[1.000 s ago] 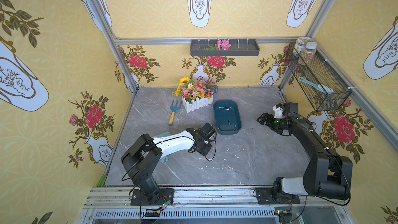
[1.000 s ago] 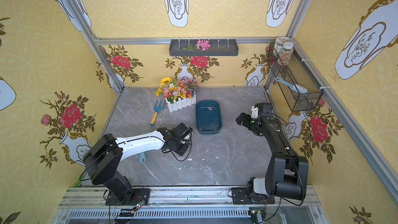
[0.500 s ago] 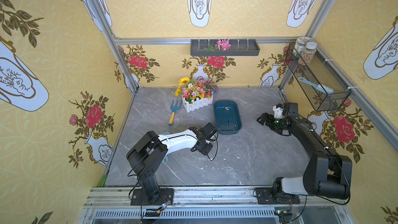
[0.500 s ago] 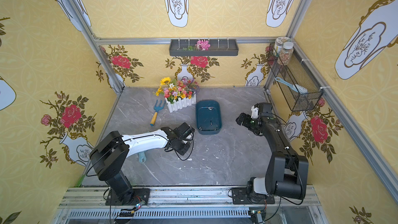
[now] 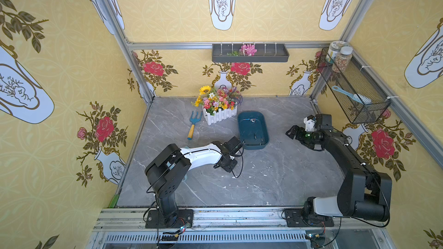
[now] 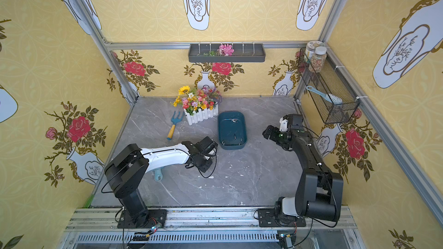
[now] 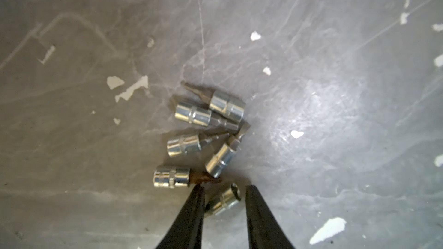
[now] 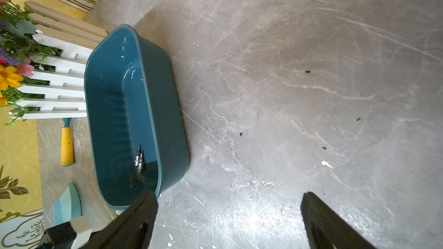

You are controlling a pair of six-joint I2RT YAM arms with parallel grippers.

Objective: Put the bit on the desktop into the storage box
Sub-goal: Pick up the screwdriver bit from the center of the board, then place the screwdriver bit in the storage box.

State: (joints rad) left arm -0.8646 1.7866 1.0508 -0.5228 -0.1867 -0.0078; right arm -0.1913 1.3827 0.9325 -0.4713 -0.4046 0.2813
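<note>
Several silver bits point(image 7: 206, 125) lie in a cluster on the grey desktop point(image 7: 335, 92). My left gripper point(image 7: 224, 189) points down at them, its black fingers point(image 7: 195, 209) on either side of one bit point(image 7: 224, 202). One finger is at the bit's tip and a gap shows beside the other, so the jaws are open. The teal storage box point(image 5: 251, 146) point(image 6: 231, 146) stands just past the left wrist point(image 5: 227, 152) and holds a few bits point(image 8: 139, 161). My right gripper point(image 8: 229, 202) point(image 5: 291, 132) hangs wide open and empty over bare desktop to the right of the box.
A white picket flower box point(image 5: 219, 113) stands behind the storage box, with a blue garden fork point(image 5: 193, 125) beside it. A pale blue scoop point(image 6: 158, 174) lies under the left arm. A grey wall tray point(image 5: 250, 53) and a wire basket point(image 5: 352, 89) hang above.
The left arm's elbow has shifted a little to the right, while its wrist stays by the box's near corner. The right arm has not moved.
</note>
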